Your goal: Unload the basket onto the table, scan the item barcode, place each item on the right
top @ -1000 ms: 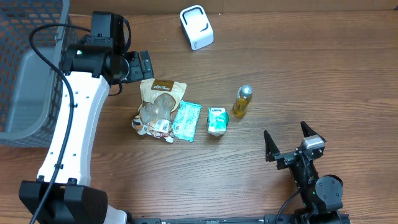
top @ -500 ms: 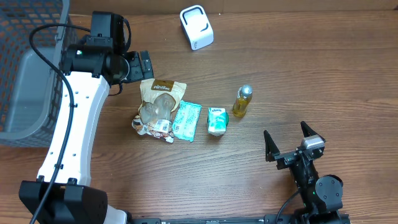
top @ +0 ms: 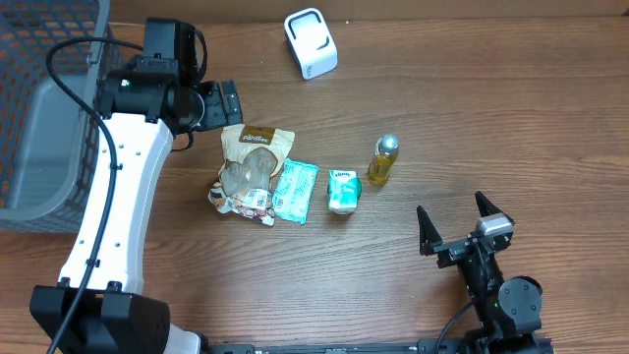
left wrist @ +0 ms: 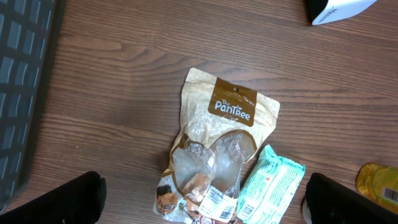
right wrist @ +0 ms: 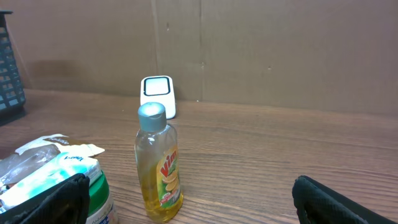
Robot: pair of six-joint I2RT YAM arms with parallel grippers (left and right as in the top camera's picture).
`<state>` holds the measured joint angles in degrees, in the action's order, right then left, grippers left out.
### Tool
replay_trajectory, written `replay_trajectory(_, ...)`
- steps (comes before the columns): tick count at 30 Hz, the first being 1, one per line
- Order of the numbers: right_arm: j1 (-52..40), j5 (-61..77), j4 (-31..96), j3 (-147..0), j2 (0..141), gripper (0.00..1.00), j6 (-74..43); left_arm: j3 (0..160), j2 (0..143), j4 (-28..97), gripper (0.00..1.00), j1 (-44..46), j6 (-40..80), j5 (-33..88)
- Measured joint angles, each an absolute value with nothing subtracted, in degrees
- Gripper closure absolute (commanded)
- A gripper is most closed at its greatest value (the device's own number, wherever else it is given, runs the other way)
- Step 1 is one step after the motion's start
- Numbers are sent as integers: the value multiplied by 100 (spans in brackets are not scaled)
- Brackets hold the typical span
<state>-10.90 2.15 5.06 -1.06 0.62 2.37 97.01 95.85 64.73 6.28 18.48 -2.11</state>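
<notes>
Nothing has moved since the earlier frame | left fingers (top: 233, 98) wide, empty, above pouch (top: 253, 162) at mid-surface | teal packet (top: 295, 191) touching pouch's right edge | right fingers (top: 425, 231) wide, empty, near right | scanner (top: 311, 42) far centre | risk: lifting pouch may drag packet; crinkled film may hide barcode | basket (top: 59, 29) far left, contents cannot be told

The wooden table (top: 550, 118) is being occupied centrally by a pouch (top: 251, 167), packet (top: 295, 192), tub (top: 342, 192) and bottle (top: 383, 160), with a scanner (top: 311, 43) at twelve o'clock.
</notes>
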Motion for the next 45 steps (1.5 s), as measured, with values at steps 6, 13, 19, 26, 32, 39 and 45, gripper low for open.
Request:
replay_trajectory(6, -1090, 217, 506, -106, 62, 0, 239, 9701, 9583, 6471, 0, 628, 1848, -211)
replay_trajectory(13, -1092, 217, 508, -106, 62, 0, 235, 9701, 9585, 6471, 0, 628, 1848, -211)
replay_trajectory(19, -1092, 217, 508, -106, 62, 0, 239, 9701, 9583, 6473, 0, 628, 1848, -211)
replay_trajectory(26, -1090, 215, 504, -106, 62, 0, 239, 9701, 9583, 6471, 0, 628, 1848, -211)
replay_trajectory(32, -1092, 211, 478, -106, 62, 0, 239, 9701, 9583, 6471, 0, 628, 1848, -211)
replay_trajectory(39, -1090, 193, 255, -106, 62, 0, 237, 9701, 9583, 6473, 0, 628, 1848, -211)
replay_trajectory(45, -1092, 423, 690, -283, 64, 0, 102, 9701, 9583, 6473, 0, 628, 1848, -211)
